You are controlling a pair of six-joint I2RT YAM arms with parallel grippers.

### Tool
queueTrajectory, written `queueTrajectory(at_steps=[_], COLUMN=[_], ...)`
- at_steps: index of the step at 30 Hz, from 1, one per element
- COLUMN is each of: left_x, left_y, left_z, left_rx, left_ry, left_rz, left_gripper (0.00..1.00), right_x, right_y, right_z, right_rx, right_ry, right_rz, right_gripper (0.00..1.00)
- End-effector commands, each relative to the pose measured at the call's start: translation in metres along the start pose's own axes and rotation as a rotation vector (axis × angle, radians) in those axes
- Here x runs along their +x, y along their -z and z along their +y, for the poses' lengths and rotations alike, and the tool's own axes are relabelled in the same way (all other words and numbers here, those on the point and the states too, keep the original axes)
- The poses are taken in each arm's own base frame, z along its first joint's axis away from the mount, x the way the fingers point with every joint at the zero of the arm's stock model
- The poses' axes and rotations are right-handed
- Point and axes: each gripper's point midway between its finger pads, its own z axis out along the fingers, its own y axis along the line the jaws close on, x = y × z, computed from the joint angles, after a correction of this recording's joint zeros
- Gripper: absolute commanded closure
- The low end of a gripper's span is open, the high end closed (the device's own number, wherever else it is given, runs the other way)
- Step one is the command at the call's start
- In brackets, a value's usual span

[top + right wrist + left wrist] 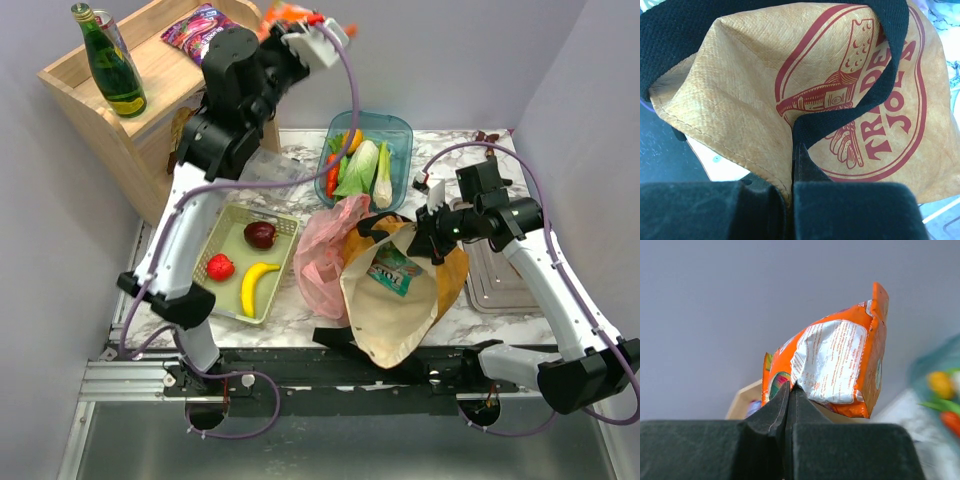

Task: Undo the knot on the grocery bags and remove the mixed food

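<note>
Orange foil shows at the top centre of the overhead view, where the left gripper [300, 24] is raised and closed tight on an orange snack packet [285, 12], above a wooden crate [110, 140] in the upper left that carries a green bottle [110, 65] and a purple packet [200, 30]. At lower centre of the marble tabletop [290, 315] the tote [400, 320] lies open with a teal packet [393, 270] inside. The pink plastic bag [322, 255] slumps against its left side; whether its top is knotted I cannot tell. The right gripper [425, 240] sits at the tote's upper rim. Above it, a clear bin [400, 125] holds leafy vegetables [362, 170]. At left, a green basket [235, 240] holds a banana [255, 285], a red fruit [220, 267] and a dark red fruit [260, 234].

From the left wrist, the left gripper [789, 392] pinches the lower edge of the orange snack packet [840, 365], jaws fully together.

From the right wrist, the right gripper [795, 165] is nearly closed, clamping the tote [730, 90] where its black strap [850, 115] crosses the round print.
</note>
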Motion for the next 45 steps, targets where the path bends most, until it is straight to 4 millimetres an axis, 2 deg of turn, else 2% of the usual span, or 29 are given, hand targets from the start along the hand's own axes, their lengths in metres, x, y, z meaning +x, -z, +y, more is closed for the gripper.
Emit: queueTrajectory(at_steps=[1, 4, 8, 15, 19, 25, 32, 33, 36, 38, 40, 45], left_x=[0.018, 0.037, 0.065, 0.105, 0.134, 0.159, 0.188, 0.193, 0.2, 0.201, 0.201, 0.2], left_y=[0.014, 0.019, 0.031, 0.071, 0.074, 0.057, 0.046, 0.045, 0.044, 0.042, 0.042, 0.038], left_z=[0.129, 0.157, 0.189, 0.231, 0.231, 0.215, 0.204, 0.202, 0.195, 0.189, 0.185, 0.167], left_rx=[-0.591, -0.711, -0.831, -0.97, -0.935, -0.861, -0.807, -0.801, -0.764, -0.733, -0.71, -0.622], left_ry=[-0.155, -0.261, -0.306, -0.323, -0.305, -0.3, -0.28, -0.273, -0.246, -0.233, -0.221, -0.188], left_rz=[0.159, 0.24, 0.361, 0.496, 0.565, 0.601, 0.66, 0.668, 0.68, 0.676, 0.67, 0.655], left_gripper=[1.0, 1.0, 1.0, 1.0, 1.0, 1.0, 1.0, 0.93, 0.51, 0.32, 0.23, 0.17], right_x=[-0.009, -0.01, -0.008, -0.006, -0.005, -0.009, -0.003, -0.003, -0.003, -0.002, -0.003, -0.006], right_y=[0.006, 0.007, 0.008, 0.006, 0.003, 0.004, 0.007, 0.008, 0.009, 0.008, 0.008, 0.005], right_z=[-0.002, -0.003, -0.003, 0.0, 0.0, 0.0, 0.001, 0.002, 0.0, 0.0, 0.0, -0.002], right_rx=[0.014, 0.023, 0.023, 0.004, -0.008, -0.012, 0.001, 0.004, 0.014, 0.015, 0.013, 0.008], right_ry=[0.01, 0.021, 0.028, 0.019, 0.018, 0.024, 0.025, 0.026, 0.028, 0.028, 0.028, 0.028], right_rz=[-0.021, -0.022, -0.019, -0.017, -0.012, -0.016, -0.02, -0.02, -0.021, -0.019, -0.019, -0.016], right_gripper=[0.99, 0.99, 0.99, 0.99, 0.99, 0.99, 0.99, 0.99, 0.99, 0.99, 0.99, 0.99])
